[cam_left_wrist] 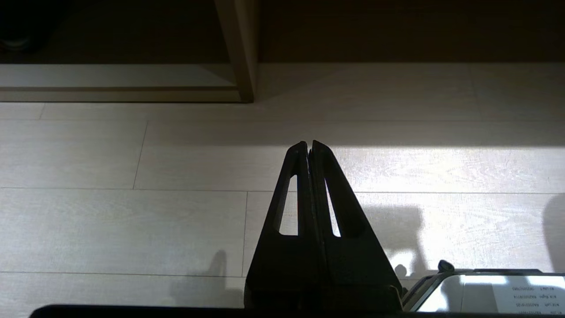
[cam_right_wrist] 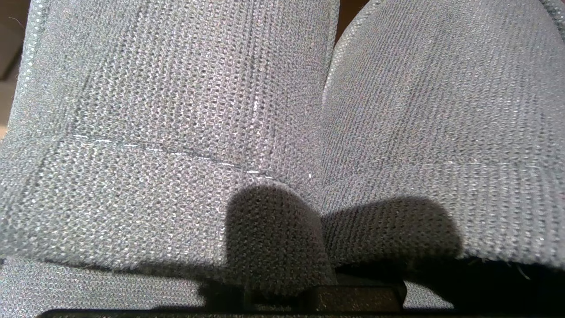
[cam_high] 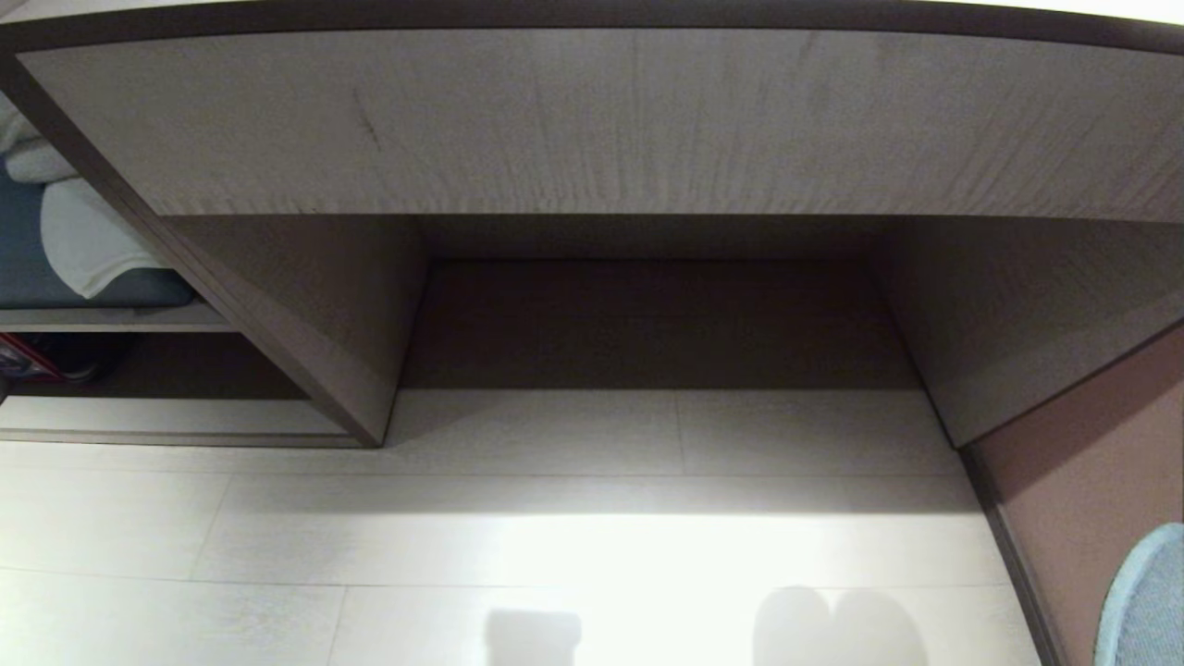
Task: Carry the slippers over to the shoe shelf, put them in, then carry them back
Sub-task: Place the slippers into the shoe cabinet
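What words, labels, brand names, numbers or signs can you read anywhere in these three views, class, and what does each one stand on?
No text can be read.
White label on the robot's base, left wrist view: several printed lines, upside down and too small to read.
Slippers, shoe shelf, floor: no lettering visible.

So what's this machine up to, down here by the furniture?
The robot's right hand is shut on a pair of light grey knitted slippers, which fill its wrist view side by side. Its left hand is shut and empty, hanging above the pale floor. Ahead, the head view shows a pale wood desk recess, with the low shoe shelf off to the left. The slippers are not yet in the shelf.
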